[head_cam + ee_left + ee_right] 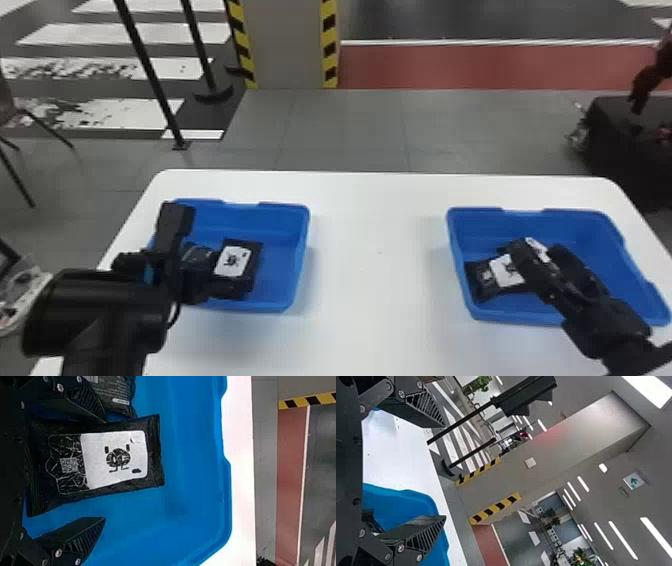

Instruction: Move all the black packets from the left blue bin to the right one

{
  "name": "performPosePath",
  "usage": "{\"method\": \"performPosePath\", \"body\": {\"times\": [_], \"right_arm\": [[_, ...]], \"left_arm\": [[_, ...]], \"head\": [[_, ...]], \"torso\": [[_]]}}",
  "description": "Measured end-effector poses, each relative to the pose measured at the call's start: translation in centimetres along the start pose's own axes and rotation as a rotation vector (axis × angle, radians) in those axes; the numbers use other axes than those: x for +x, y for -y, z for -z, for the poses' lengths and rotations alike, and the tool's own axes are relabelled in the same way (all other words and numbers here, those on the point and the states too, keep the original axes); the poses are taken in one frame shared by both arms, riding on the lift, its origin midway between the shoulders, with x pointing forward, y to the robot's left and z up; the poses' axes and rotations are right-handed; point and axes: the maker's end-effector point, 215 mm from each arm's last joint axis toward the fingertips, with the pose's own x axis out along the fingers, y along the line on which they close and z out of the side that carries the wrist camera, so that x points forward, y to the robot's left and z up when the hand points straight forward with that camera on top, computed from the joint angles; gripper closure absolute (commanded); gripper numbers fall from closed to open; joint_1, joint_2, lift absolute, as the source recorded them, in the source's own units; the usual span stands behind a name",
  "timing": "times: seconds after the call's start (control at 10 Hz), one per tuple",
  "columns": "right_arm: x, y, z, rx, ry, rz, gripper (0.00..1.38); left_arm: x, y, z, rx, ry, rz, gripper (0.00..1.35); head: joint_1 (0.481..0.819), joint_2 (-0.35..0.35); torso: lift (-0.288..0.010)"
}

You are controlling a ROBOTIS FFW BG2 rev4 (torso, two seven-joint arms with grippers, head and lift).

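Left end effector (172,270) gapes over packet (117,463), apparently within left blue bin (299,235) edges.

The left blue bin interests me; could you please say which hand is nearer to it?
Left: the left hand is over the left bin, while the right hand is over the right bin.

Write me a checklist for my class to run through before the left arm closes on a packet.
1. Left fingers open: ok.
2. Packet lined up in the gap between them: ok.
3. Neighbouring packet clear of the nearer finger: cannot tell, they overlap in view.
4. Right fingers open and empty: ok.
5. Right arm clear of the right bin: not ok, it hangs over it.
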Motion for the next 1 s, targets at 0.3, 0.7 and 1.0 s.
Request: {"method": "performPosePath", "body": {"times": [0.3,0.7,1.0], "right_arm": [[-0.1,0.1,0.3,0.012,-0.004,0.001,0.22],[-0.2,0.0,0.7,0.025,-0.013,-0.004,0.22],[0.1,-1.3,1.1,0.035,-0.029,-0.041,0.22]], "left_arm": [[0.6,-0.3,0.7,-0.005,-0.030,-0.006,0.88],[0.5,-0.8,-0.5,0.044,0.017,0.001,1.20],[-2.8,1.0,-3.7,0.100,0.120,0.038,1.20]], "head": [[0.695,0.076],[0.695,0.083],[0.695,0.083]], "torso": [[-0.110],[-0.110],[-0.110]]}}
